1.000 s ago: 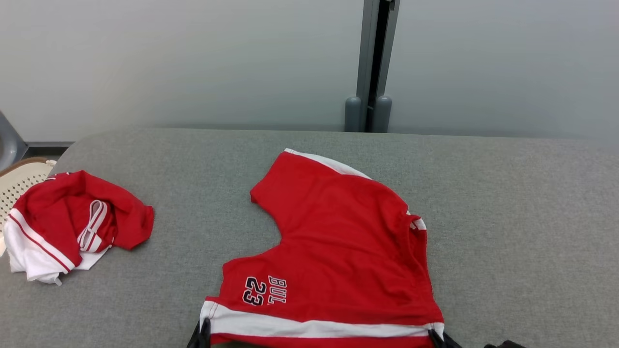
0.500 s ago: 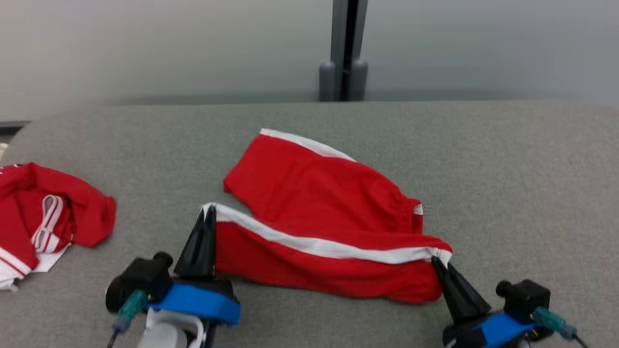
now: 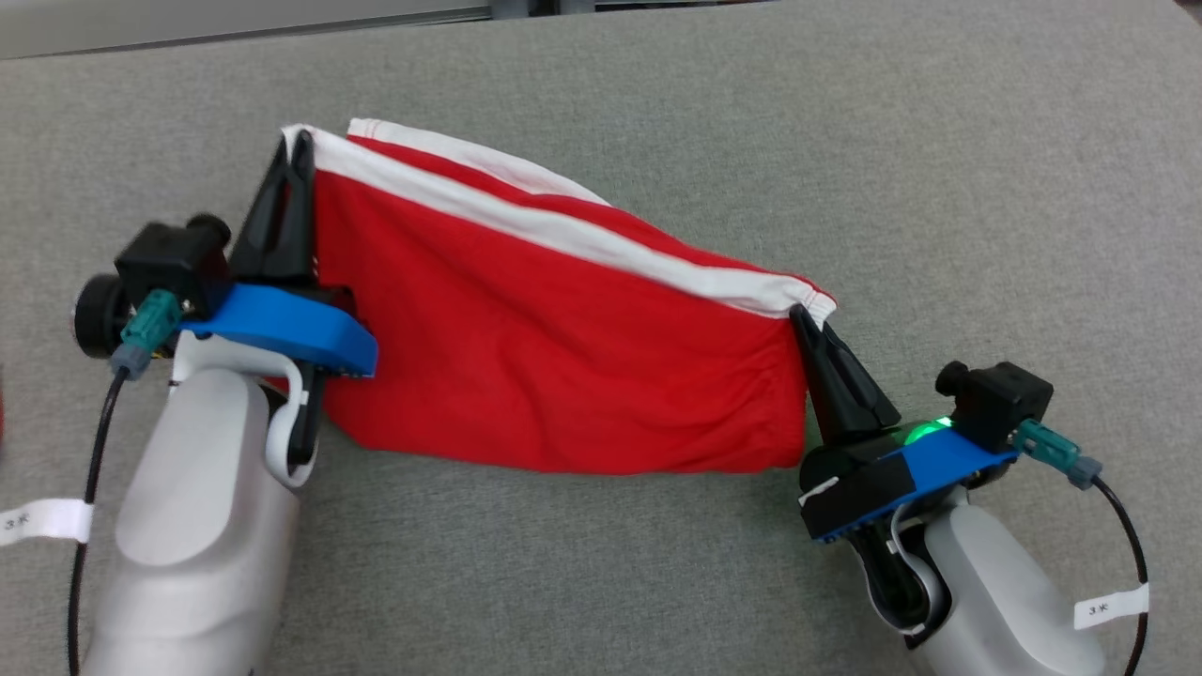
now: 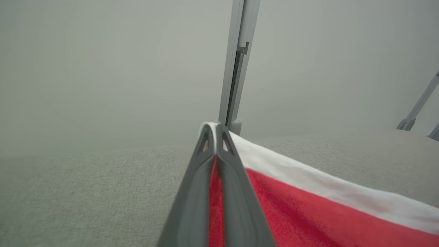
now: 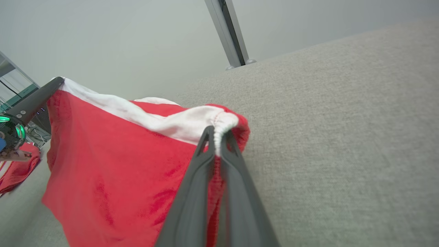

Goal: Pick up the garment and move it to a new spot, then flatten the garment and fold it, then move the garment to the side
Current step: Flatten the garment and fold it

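The garment, red with a white band, is strung out between the two claws over the middle of the grey worktop. Its long axis runs side to side across the head view but skewed, with the left end further from the robot and the right end closer in. The band is the top edge and goes claw to claw. The red part drops from it toward the robot, down to a folded bottom edge. A second white-trimmed edge peeks out just behind the band near the left end. I honestly can't tell if the bottom edge rests on the worktop or hangs just off it.

The left claw is clamped tight on the left corner of the band. In the left wrist view its fingers are pressed together with a sliver of red between them and white over the tips. The right claw is pinched closed on the right corner, where the band bunches into a little gathered knob.

The right wrist view also catches another red bundle lying past the left claw, well apart from this one, and a grey post behind the worktop.
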{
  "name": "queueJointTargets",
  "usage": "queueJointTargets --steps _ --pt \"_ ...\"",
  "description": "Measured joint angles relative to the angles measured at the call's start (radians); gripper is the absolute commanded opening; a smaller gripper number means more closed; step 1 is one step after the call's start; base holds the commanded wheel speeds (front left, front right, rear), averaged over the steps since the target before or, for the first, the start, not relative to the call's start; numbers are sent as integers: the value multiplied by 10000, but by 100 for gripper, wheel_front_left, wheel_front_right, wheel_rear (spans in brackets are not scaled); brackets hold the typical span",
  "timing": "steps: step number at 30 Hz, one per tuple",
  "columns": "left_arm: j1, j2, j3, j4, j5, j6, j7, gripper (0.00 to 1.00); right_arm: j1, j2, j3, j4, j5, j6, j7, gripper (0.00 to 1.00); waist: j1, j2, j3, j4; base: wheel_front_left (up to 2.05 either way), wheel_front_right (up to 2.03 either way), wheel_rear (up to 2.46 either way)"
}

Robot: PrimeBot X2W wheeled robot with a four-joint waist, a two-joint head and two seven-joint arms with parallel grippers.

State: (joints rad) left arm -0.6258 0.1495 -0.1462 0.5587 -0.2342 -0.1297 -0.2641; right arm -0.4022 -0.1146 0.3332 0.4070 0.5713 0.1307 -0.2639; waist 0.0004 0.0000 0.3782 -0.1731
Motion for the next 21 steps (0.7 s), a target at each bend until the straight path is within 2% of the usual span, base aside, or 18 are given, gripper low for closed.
queueJointTargets --steps 8,14,15,16,17,18,21 --pt "-1455 533 -29 1292 433 0 0 0 -789 380 176 88 121 0 0 0 -1 0 674 -562 0 0 0" --pt "-2024 579 -301 1923 430 -2 0 0 -954 510 132 104 -115 0 0 0 -2 0 833 -688 0 0 0" --pt "-2033 575 -345 2054 424 -2 -2 0 -968 531 79 119 -232 0 0 22 -2 1 836 -695 0 0 0" --pt "-2057 573 -380 2247 408 -2 -2 0 -968 556 -25 140 -324 0 0 61 -3 0 833 -697 0 0 0" --pt "-2074 570 -366 2401 382 -2 0 64 -968 566 -142 192 -447 0 0 100 -3 0 828 -695 0 0 0" --pt "-2074 570 -303 2428 353 -2 0 100 -966 566 -240 240 -571 0 0 100 -2 0 822 -690 0 0 0" --pt "-2093 570 -186 2508 347 0 0 100 -935 593 -518 276 -949 0 0 100 -3 0 760 -644 0 0 0"
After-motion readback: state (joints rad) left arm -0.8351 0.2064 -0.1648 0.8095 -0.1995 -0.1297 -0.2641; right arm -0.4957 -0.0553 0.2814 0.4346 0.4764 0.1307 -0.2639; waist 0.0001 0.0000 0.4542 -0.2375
